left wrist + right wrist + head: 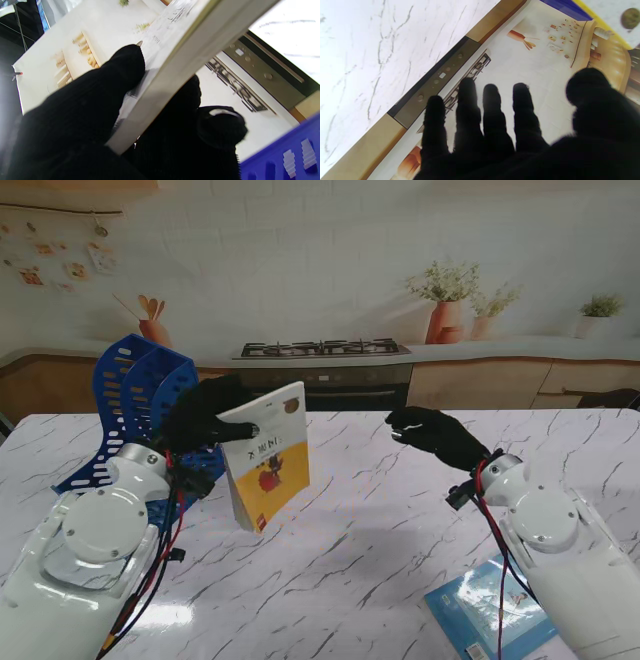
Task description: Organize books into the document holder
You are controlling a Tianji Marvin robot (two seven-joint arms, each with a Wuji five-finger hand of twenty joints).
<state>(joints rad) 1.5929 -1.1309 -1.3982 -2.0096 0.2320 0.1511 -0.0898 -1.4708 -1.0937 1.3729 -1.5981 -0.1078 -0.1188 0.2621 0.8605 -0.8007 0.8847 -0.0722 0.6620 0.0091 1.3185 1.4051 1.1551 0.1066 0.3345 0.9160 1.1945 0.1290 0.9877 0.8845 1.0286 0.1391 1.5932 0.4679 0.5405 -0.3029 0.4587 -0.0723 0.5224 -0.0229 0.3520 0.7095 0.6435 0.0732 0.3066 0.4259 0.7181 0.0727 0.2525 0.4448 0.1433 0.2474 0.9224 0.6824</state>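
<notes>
My left hand [205, 420] is shut on a yellow and white book [268, 465], holding it upright and tilted above the table, just right of the blue document holder [135, 395]. In the left wrist view the thumb and fingers [125, 72] pinch the book's edge [180, 62], with a corner of the holder [287, 155] beside them. My right hand [435, 435] hovers open over the middle of the table, right of the book and apart from it; its fingers [490, 110] are spread with nothing between them. A blue book [480, 610] lies flat near the front right, partly under my right arm.
The marble table [380, 550] stretches between both arms. Behind its far edge is a kitchen backdrop with a stove [320, 350] and potted plants [445, 305].
</notes>
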